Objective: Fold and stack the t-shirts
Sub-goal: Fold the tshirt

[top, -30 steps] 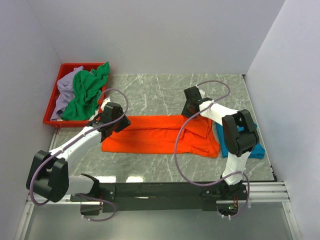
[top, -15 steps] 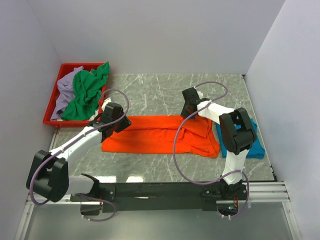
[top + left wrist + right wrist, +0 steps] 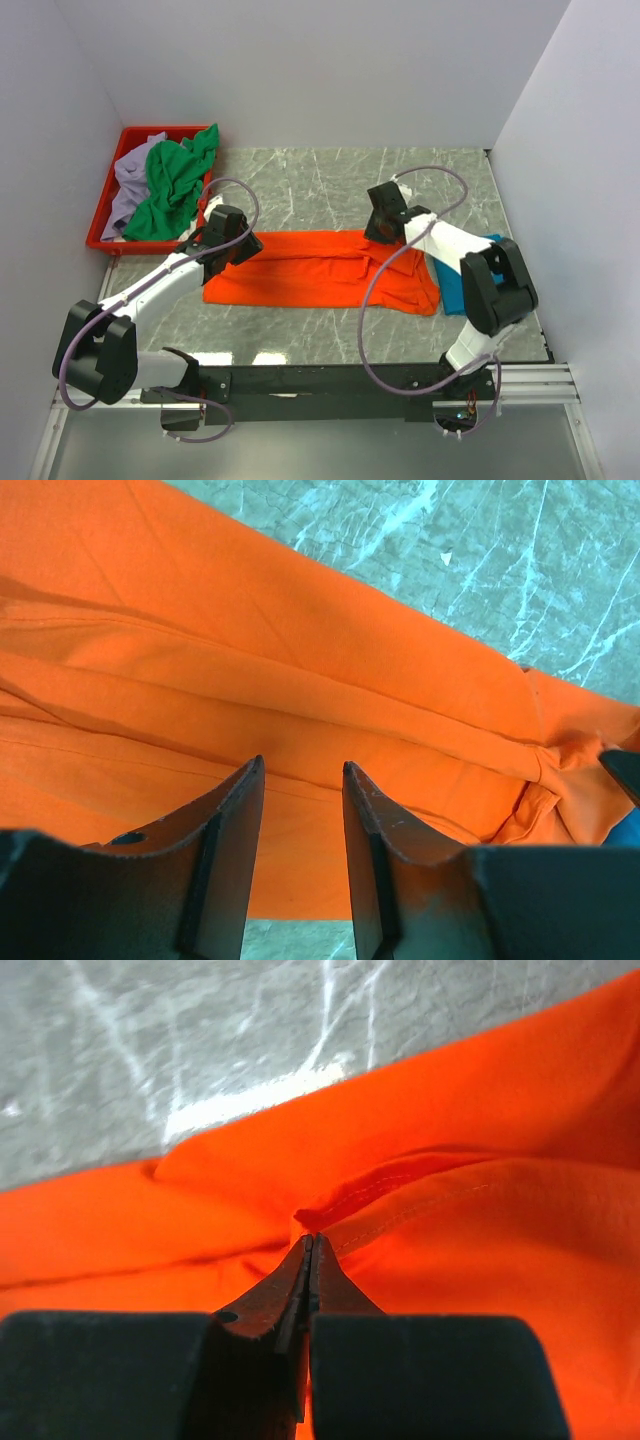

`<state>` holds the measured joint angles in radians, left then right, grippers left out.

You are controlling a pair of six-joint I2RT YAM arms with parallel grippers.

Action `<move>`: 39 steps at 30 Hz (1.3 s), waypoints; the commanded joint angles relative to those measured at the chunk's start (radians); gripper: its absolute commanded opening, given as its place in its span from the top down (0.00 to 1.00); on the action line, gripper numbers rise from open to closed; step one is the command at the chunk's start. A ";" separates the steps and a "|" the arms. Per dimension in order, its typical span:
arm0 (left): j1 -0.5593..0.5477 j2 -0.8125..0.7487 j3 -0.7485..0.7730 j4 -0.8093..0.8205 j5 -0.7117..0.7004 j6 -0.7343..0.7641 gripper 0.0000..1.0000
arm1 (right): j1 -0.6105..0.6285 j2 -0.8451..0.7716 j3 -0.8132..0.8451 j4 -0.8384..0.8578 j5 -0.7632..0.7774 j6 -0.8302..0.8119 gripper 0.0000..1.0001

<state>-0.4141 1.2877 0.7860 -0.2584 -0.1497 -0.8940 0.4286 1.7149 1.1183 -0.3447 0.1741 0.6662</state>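
Overhead, the orange t-shirt [image 3: 310,270] lies half-folded on the counter [image 3: 300,185], with the teal t-shirt [image 3: 452,292] just beside it. The green t-shirt [image 3: 170,190] and lavender t-shirt [image 3: 125,190] sit crumpled in the red tray [image 3: 100,215], not yet folded. Only the wrist views show the grips: the left tool [image 3: 300,810] gapes above orange cloth, and the right tool [image 3: 308,1245] is pinched tight on a hem fold.

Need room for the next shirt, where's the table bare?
Bare marble lies between the bright orange cloth t-shirt and the back wall, plus a narrow near strip. Crowded: red plastic tray left, teal blue cloth t-shirt right.
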 commanded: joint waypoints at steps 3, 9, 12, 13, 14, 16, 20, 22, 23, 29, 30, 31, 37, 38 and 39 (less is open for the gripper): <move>-0.005 -0.013 -0.001 0.031 0.022 0.029 0.58 | 0.047 -0.150 -0.081 0.026 0.050 0.039 1.00; -0.005 -0.014 -0.016 0.050 0.042 0.032 0.58 | 0.096 -0.270 -0.201 0.039 0.077 0.095 1.00; -0.005 -0.014 -0.024 0.057 0.053 0.036 0.59 | 0.142 -0.339 -0.271 0.058 0.111 0.137 1.00; -0.005 -0.018 -0.024 0.059 0.055 0.035 0.59 | 0.169 -0.354 -0.305 0.064 0.123 0.150 1.00; -0.005 -0.019 -0.027 0.062 0.058 0.038 0.59 | 0.182 -0.371 -0.324 0.072 0.131 0.179 1.00; -0.006 -0.021 -0.034 0.070 0.064 0.036 0.59 | 0.220 -0.417 -0.386 0.111 0.143 0.206 1.00; -0.008 -0.018 -0.044 0.080 0.081 0.036 0.60 | 0.280 -0.462 -0.454 0.145 0.182 0.272 1.00; -0.009 -0.013 -0.045 0.087 0.093 0.043 0.60 | 0.294 -0.463 -0.479 0.168 0.179 0.280 1.00; -0.011 -0.011 -0.045 0.090 0.099 0.046 0.59 | 0.298 -0.454 -0.483 0.170 0.174 0.280 0.96; -0.051 0.002 -0.050 0.134 0.156 0.087 0.54 | 0.297 -0.516 -0.483 0.136 0.176 0.233 0.56; -0.060 0.005 -0.048 0.143 0.166 0.090 0.53 | 0.299 -0.541 -0.474 0.109 0.176 0.227 0.53; -0.071 0.007 -0.047 0.154 0.177 0.096 0.53 | 0.297 -0.564 -0.465 0.089 0.183 0.207 0.49; -0.216 0.062 0.027 0.199 0.182 0.121 0.49 | 0.031 -0.635 -0.394 -0.020 0.099 0.040 0.44; -0.242 0.079 0.044 0.199 0.170 0.121 0.48 | -0.022 -0.626 -0.390 -0.017 0.062 0.014 0.44; -0.296 0.117 0.062 0.188 0.151 0.119 0.48 | -0.060 -0.615 -0.364 -0.028 0.026 -0.006 0.44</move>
<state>-0.6292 1.3560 0.7727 -0.1169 0.0090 -0.8036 0.4770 1.0912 0.6991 -0.3241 0.2710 0.7712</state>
